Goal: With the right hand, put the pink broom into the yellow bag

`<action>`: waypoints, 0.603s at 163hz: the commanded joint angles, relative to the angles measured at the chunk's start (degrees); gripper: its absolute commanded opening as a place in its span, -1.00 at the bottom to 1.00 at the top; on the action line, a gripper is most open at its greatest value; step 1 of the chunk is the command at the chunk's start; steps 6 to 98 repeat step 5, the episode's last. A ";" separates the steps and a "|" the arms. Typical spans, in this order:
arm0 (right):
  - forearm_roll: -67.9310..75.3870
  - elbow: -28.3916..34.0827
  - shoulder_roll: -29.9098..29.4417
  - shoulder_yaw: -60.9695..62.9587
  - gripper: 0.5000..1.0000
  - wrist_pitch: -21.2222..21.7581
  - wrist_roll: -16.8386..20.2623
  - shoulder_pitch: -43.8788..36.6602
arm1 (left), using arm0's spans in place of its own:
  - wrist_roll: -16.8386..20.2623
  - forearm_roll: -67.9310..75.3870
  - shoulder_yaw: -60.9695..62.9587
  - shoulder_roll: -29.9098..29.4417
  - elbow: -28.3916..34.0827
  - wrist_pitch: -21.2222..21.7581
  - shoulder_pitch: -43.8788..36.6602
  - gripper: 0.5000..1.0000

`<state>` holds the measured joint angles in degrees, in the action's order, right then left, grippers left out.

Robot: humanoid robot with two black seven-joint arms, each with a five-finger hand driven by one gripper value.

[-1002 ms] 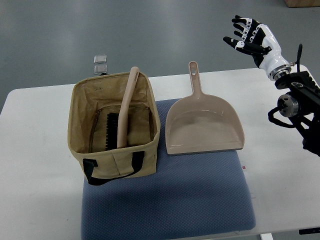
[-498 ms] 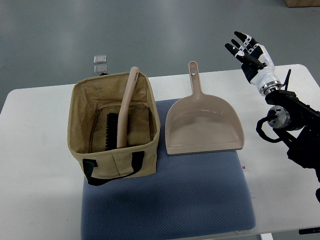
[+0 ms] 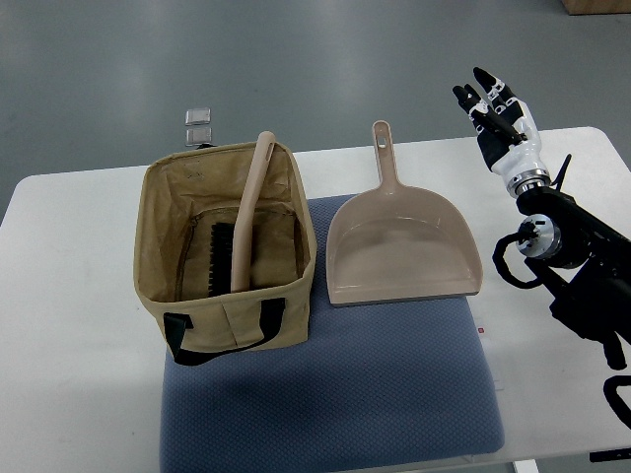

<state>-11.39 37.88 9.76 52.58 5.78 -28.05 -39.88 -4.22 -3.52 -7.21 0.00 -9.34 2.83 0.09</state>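
Note:
The pink broom (image 3: 248, 211) stands inside the yellow bag (image 3: 227, 251), its black bristles down on the bag's floor and its handle leaning out over the far rim. The bag sits on the left part of a blue mat (image 3: 394, 384). My right hand (image 3: 498, 110) is far off at the upper right, above the table's far edge, fingers spread and holding nothing. The left arm does not show.
A pink dustpan (image 3: 399, 246) lies on the mat right of the bag, handle pointing away. Two small clear packets (image 3: 198, 124) lie on the floor beyond the white table (image 3: 69, 296). My right arm (image 3: 572, 266) reaches in over the table's right side.
My right hand has turned from pointing left to pointing up and away. The arm has swung in and down over the table's right side. Broom, bag and dustpan have not moved.

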 commanded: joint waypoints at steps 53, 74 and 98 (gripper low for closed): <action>-0.03 0.00 0.08 -0.02 0.72 -0.07 -2.27 0.33 | 0.00 0.00 0.00 0.00 0.03 -0.02 0.00 1.00; -0.03 0.00 0.08 -0.02 0.72 -0.07 -2.27 0.33 | 0.00 0.00 0.00 0.00 0.03 -0.02 0.00 1.00; -0.03 0.00 0.08 -0.02 0.72 -0.07 -2.27 0.33 | 0.00 0.00 0.00 0.00 0.03 -0.02 0.00 1.00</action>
